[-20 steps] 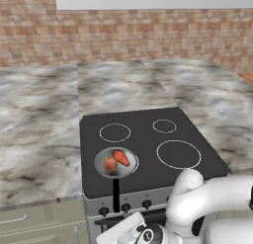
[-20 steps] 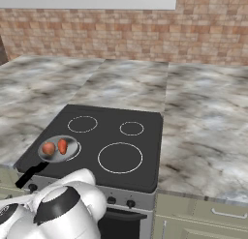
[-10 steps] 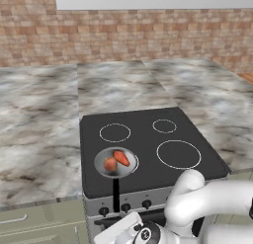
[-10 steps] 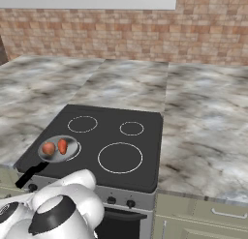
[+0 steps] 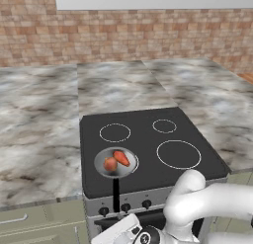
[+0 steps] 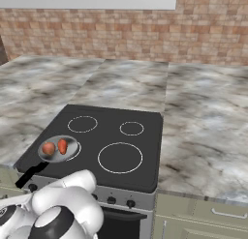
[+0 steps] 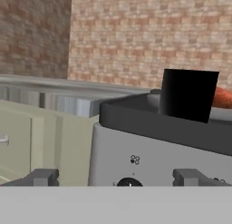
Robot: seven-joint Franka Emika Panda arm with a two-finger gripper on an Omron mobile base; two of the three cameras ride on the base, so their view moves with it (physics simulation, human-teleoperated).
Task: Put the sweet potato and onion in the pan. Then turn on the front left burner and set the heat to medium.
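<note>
The marble counter (image 5: 39,119) lies left of the black glass stovetop (image 5: 148,139). At the stovetop's front left corner, over the front left burner (image 5: 101,175), sits the pan (image 5: 99,159), small, round and shiny silver; its thin black handle (image 5: 116,193) runs straight back toward the robot and overhangs the stove's front edge. Inside lie the onion (image 5: 110,164), a round reddish-brown ball, on the left, and just right of it the sweet potato (image 5: 121,158), orange-red and tapered, its long axis slanting from near-right to far-left. Three white-outlined rings mark the other zones, bare glass between them. In the hand view the gripper (image 7: 120,178) faces the stove's front panel low down, its fingertips (image 7: 43,177) spread wide with nothing between them, a control knob (image 7: 129,183) between and just ahead of them
</note>
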